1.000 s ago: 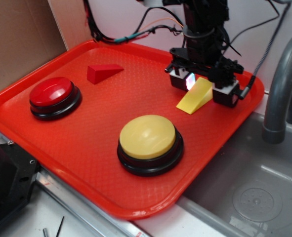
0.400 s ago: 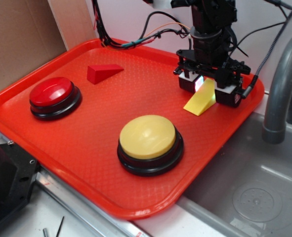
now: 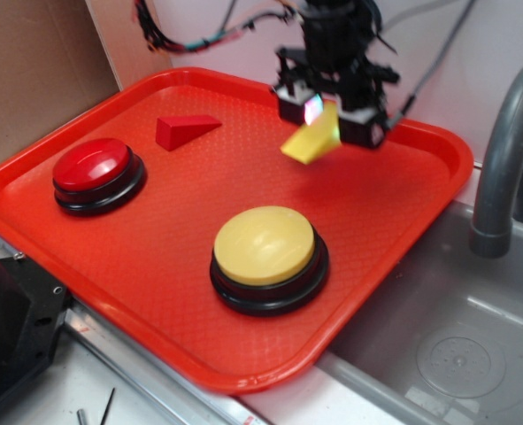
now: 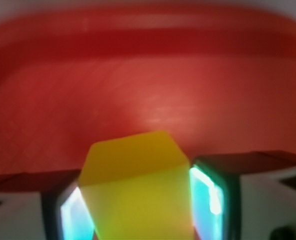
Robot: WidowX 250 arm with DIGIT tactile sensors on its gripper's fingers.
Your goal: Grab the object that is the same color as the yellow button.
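Yellow, solid wedge block [image 3: 312, 142]: pinched between the two fingers [image 3: 296, 106] of the gripper [image 3: 329, 119], lifted clear of the red tray [image 3: 155, 230], thin end hanging below and ahead of the pads. Judged light, rigid, smooth-faced; the sloped face could slip, so the flat parallel sides, where it is held, look the proper hold. Yellow button [image 3: 265, 245]: on the tray, well below and nearer than the fingers. Red wedge [image 3: 183, 129] and red button [image 3: 95, 168]: off to their left. Markings: no brand, label or writing legible on any item.
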